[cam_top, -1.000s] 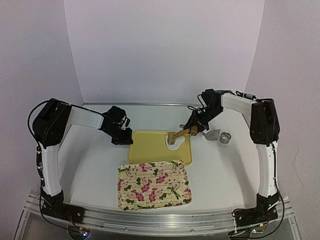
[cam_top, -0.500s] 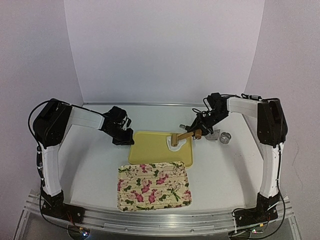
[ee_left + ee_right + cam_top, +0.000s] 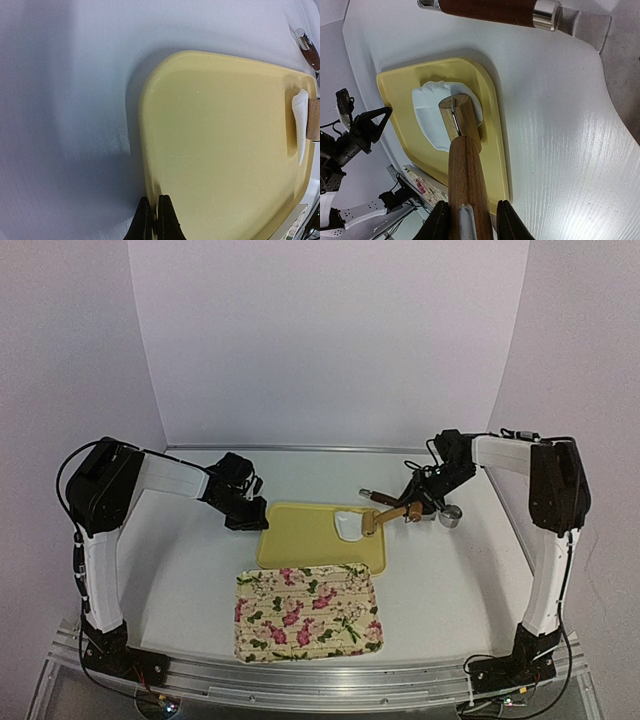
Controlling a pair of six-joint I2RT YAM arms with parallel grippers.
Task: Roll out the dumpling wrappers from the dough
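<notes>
On the far right corner of the yellow board [image 3: 300,540] lies the flattened white dough [image 3: 431,117]; the rolling pin [image 3: 465,160] rests on it, grasped by the right gripper [image 3: 470,225]; the left gripper [image 3: 154,220] holds the board's left rim.

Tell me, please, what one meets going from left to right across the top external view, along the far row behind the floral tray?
left gripper → yellow tray → white dough → rolling pin → right gripper → metal ring cutter
</notes>
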